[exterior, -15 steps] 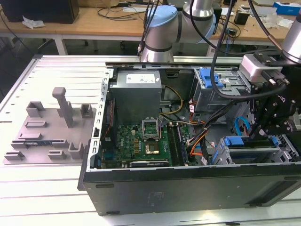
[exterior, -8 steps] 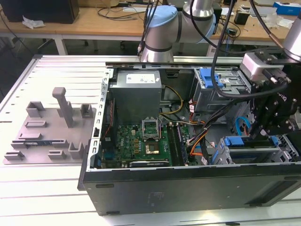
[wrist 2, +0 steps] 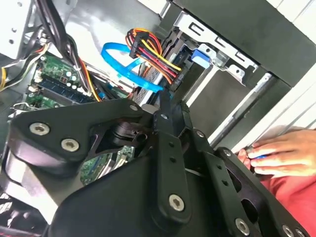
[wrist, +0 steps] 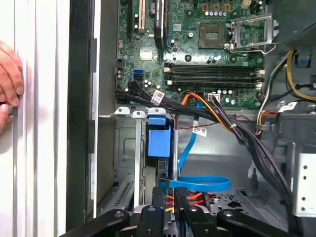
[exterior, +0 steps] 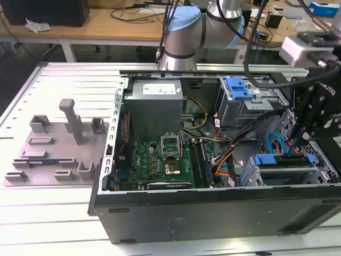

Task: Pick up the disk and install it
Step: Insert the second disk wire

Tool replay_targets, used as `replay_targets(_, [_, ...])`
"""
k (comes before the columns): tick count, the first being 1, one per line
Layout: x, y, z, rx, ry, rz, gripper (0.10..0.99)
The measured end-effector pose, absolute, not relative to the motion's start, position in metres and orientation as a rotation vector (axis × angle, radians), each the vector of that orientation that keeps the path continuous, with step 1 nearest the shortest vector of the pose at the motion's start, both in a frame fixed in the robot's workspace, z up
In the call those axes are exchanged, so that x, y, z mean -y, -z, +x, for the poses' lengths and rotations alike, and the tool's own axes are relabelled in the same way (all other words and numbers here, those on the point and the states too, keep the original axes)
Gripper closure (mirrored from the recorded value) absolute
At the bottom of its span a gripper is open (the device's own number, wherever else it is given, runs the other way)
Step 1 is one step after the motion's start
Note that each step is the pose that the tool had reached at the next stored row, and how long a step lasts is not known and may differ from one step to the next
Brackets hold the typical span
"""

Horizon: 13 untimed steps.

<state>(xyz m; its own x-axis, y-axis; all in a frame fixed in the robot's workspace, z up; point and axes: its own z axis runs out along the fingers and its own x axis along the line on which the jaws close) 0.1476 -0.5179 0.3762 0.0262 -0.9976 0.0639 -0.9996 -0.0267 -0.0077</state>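
The disk [exterior: 282, 160] stands on edge inside the lower grey drive cage [exterior: 319, 173] at the exterior view's right, with its blue carrier frame showing along the top. In both wrist views the blue carrier end [wrist: 159, 140] [wrist 2: 200, 57] sits in the cage slot. My gripper [exterior: 299, 146] hangs just above the disk's near end, beside the bundle of red, yellow and orange power wires [wrist 2: 150, 52] and a looped blue data cable [wrist: 197, 183]. Its fingers [wrist: 180, 197] stand partly open, with nothing held between them [wrist: 169, 195].
The open computer case [exterior: 160, 213] lies on a white slatted table, motherboard [wrist: 207, 59] exposed. A second drive cage with a blue latch [exterior: 238, 88] stands behind. A grey fixture tray [exterior: 53, 149] lies at the exterior view's left. A person's hand [wrist 2: 276, 153] is over the table, away from the case.
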Motion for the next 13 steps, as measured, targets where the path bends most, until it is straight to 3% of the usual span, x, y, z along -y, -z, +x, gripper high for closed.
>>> replay_targets(1, [0.517, -0.38, 0.147, 2.164, -0.082, 2.223, 0.863])
replay_targets(3, [0.513, -0.389, 0.146, 2.166, -0.09, 2.224, 0.98])
replay_targets(13, [0.51, -0.393, 0.144, 2.165, -0.102, 2.222, 0.98])
